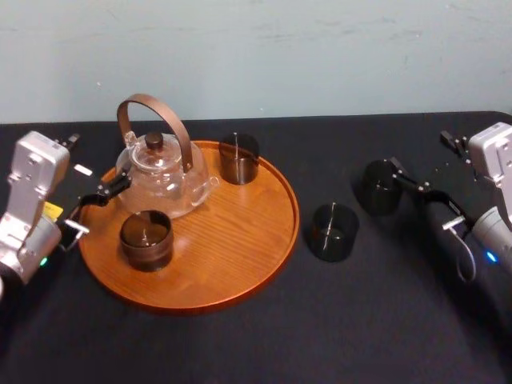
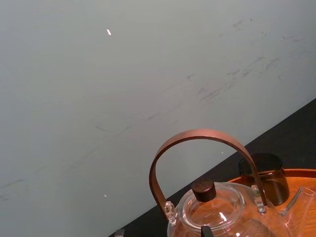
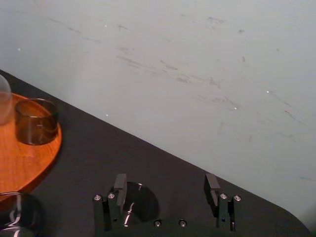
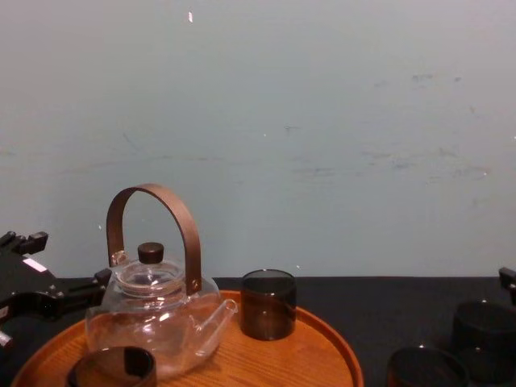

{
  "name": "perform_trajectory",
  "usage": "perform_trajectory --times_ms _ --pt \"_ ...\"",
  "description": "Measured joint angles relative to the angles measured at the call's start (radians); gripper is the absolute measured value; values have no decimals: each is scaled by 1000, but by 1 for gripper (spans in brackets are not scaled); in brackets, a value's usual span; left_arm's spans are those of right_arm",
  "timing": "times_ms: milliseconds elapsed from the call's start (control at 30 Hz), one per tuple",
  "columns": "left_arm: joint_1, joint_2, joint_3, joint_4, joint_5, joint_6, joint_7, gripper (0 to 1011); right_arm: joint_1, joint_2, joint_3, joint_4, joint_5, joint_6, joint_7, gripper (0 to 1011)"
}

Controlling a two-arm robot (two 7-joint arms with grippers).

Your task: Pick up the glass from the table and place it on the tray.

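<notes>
Closest in, the right gripper (image 3: pixel 165 180) appears from its own wrist camera with its two black fingers (image 3: pixel 120 183) spread wide and holding nothing; just ahead of them stands a short round dark smoked glass (image 3: pixel 140 200), upright on the flat matte black table (image 1: pixel 360 328); it is seen through the gap but much nearer one finger than the other, and whether it touches that finger I cannot tell; from the head view this glass is at the gripper's tips, on the side facing the large round orange-brown wooden tray (image 1: pixel 240 264), so the reach runs leftward toward the robot's middle; being round and upright, the glass offers no preferred line of grip, and I judge the coming move turns on centring it between the fingers before they shut, lest the near finger knock it over; a second glass (image 1: pixel 334 232) of the same dark kind stands on the table between the first and the tray, just beside the rim, and could lie in the path of a low carry; the right arm is plainly the nearer one; the left gripper (image 1: pixel 100 206) sits at the tray's far side, fingers apart, beside the clear glass teapot with a brown arched handle (image 1: pixel 164 176); one more dark tumbler (image 1: pixel 238 158) stands on the tray behind the teapot and another (image 1: pixel 146 238) in front of it, with bare wood toward the right.
</notes>
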Motion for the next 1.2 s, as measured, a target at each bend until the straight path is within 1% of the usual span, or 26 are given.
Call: perform_trajectory --times_ms 167,267,367,400,533,667,967,1200 --pt "0 0 0 0 0 0 0 1001 -32 12 15 -53 9 21 15 1002" --pt "0 0 0 0 0 0 0 1001 -60 16 26 -97 23 44 30 1002" --pt "0 0 0 0 0 0 0 1001 -76 18 31 -120 33 58 40 1002" --pt "0 0 0 0 0 0 0 1001 -88 20 35 -139 37 67 44 1002" --pt "0 0 0 0 0 0 0 1001 -117 23 44 -176 47 85 56 1002" --pt "0 0 0 0 0 0 0 1001 -152 26 52 -212 48 101 63 1002" --pt "0 0 0 0 0 0 0 1001 -199 20 62 -246 47 113 85 1002" --pt "0 0 0 0 0 0 0 1001 -226 9 69 -256 68 125 124 1002"
